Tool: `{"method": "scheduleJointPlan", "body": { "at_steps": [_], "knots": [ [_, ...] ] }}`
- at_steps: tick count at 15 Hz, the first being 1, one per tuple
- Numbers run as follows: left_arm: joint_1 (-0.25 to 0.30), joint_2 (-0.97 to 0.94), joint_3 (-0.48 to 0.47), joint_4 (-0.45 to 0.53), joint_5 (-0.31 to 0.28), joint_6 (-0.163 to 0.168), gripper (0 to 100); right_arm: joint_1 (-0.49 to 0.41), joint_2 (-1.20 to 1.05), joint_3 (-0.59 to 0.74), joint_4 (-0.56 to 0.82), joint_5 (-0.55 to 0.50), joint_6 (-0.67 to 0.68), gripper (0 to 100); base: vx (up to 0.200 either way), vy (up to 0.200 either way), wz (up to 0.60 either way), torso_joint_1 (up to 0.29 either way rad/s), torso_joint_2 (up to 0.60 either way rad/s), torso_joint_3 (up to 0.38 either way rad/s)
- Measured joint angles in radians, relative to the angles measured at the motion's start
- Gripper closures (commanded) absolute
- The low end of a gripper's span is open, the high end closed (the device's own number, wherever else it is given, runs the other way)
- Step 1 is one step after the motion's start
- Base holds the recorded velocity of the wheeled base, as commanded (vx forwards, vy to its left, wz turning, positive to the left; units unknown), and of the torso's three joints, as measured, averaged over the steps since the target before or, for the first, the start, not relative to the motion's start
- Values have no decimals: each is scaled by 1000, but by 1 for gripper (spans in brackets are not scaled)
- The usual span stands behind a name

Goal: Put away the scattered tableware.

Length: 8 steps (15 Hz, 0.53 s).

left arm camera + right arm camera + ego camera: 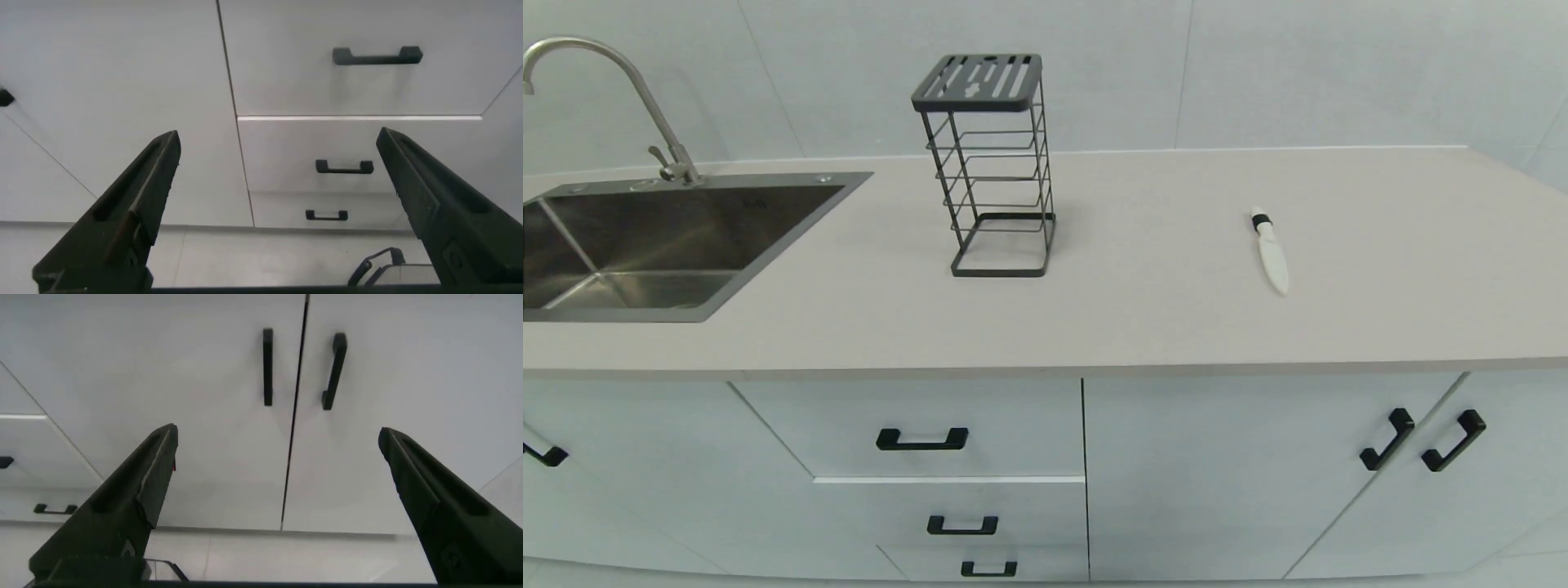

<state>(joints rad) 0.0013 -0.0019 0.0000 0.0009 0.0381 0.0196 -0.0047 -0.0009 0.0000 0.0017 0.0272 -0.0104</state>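
Countertop [1143, 318] holds one white knife [1271, 255] and one black wire rack [977, 82].

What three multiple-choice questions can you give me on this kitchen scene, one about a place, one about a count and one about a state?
1. Where does the white knife lie?
A) in the sink
B) on the countertop, to the right of the wire rack
C) inside the wire rack

2. How many black handles are on the drawer stack?
A) one
B) three
C) five

3. How is the left gripper?
A) open, holding nothing
B) shut on the knife
C) shut on a spoon

Answers:
1 B: it lies flat on the counter, apart from the rack.
2 B: three handles sit one below another.
3 A: its jaws stand wide apart with nothing between them.
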Motion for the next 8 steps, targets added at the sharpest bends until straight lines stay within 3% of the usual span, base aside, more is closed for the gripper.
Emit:
{"method": "scheduleJointPlan", "body": {
  "at_steps": [4,8],
  "knots": [
    [0,0,0,0,0,1,0,0,0,0,0,0,0,0,0,0,0,380,-489,-234],
    [0,0,0,-1,0,4,0,0,0,0,0,0,0,0,0,0,0,288,-513,-247]
  ]
}}
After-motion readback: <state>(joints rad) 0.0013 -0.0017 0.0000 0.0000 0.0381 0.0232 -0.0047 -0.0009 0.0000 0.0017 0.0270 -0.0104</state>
